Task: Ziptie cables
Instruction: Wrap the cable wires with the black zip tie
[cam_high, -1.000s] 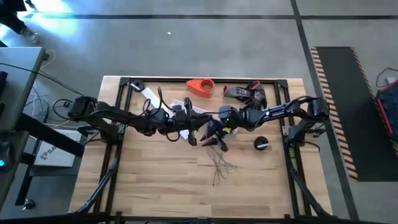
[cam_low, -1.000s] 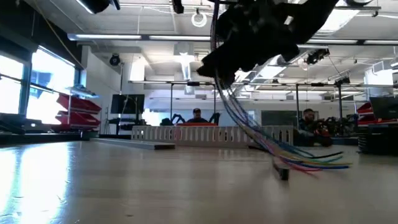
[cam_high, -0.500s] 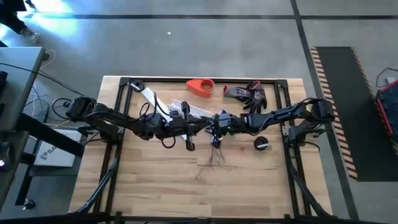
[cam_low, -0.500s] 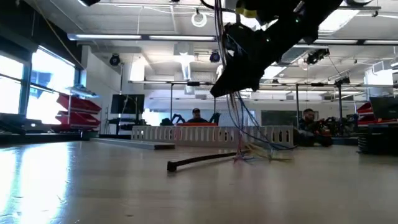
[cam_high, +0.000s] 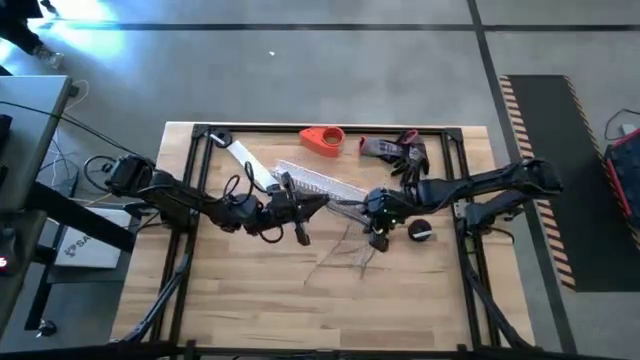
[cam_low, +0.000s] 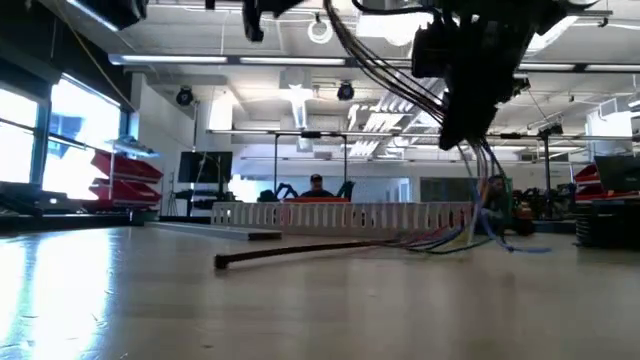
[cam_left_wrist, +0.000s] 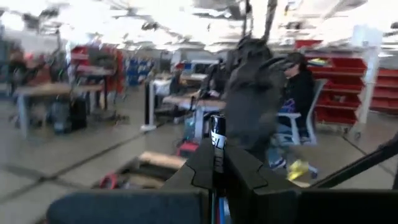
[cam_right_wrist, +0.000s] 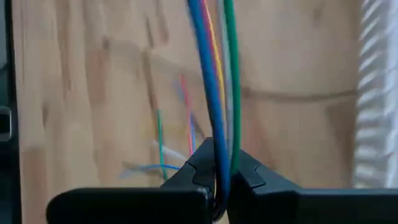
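The right gripper (cam_high: 378, 222) hangs over the middle of the pale wooden table (cam_high: 250, 300), a little toward the right, its dark fingers (cam_right_wrist: 249, 177) closed tight around a bundle of thin coloured cables (cam_right_wrist: 214, 93): blue, green, yellow and red strands run up between them in the right wrist view. From table height the cables (cam_low: 470, 215) trail down out of that gripper (cam_low: 462, 135) and fan out on the wood, their loose ends splayed just in front of the long white comb-toothed plastic channel (cam_low: 340, 215). From above, those thin wires (cam_high: 345, 258) lie scattered on the boards just below the gripper, and the white channel (cam_high: 318, 183) sits slantwise behind both arms.

The left gripper (cam_high: 318, 204) points toward the right one from the table's left half, raised off the wood. Its jaws are pressed on a slim dark strip (cam_left_wrist: 216, 152) that stands up between them. A dark cord (cam_low: 300, 252) lies flat on the table in front of the channel.
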